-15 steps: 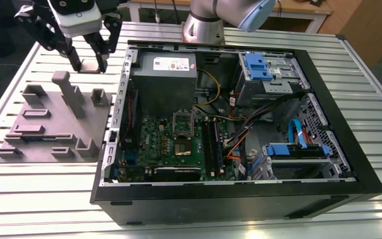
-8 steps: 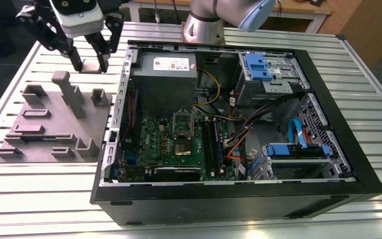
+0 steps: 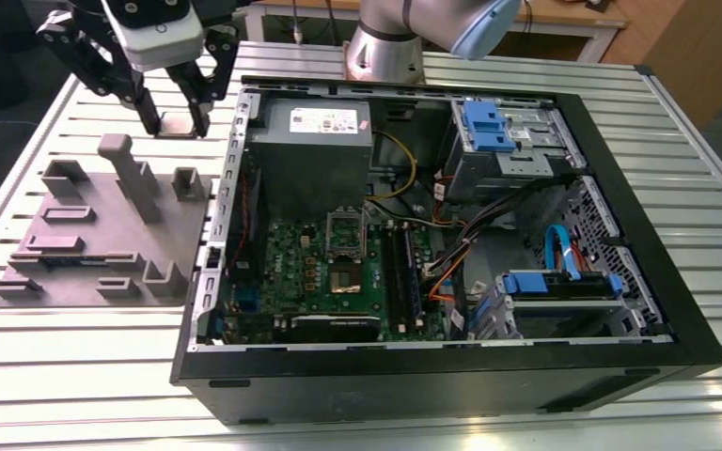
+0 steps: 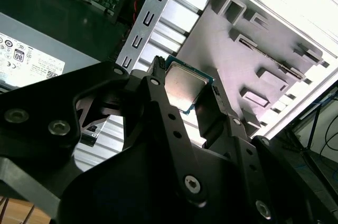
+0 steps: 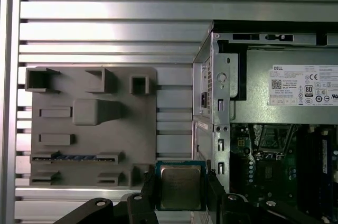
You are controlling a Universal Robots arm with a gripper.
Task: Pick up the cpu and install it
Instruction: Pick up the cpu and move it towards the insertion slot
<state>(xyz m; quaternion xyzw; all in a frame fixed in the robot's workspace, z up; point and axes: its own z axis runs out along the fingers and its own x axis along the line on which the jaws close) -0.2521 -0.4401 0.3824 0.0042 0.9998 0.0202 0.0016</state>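
The cpu [image 5: 181, 187] is a small flat square chip. We see a dull silver metal top with a warm sheen, set inside a darker blue-green rim. The gripper [image 5: 181, 191] is clenched on it, one black finger on each of two opposite edges. It holds the chip over the slatted table [image 5: 105, 28], between the grey holder [image 5: 92, 123] and the corner of the open computer case [image 3: 662, 282]. We also see a white label [image 5: 305, 85] with black print and small marks on the grey power supply [image 5: 274, 108].
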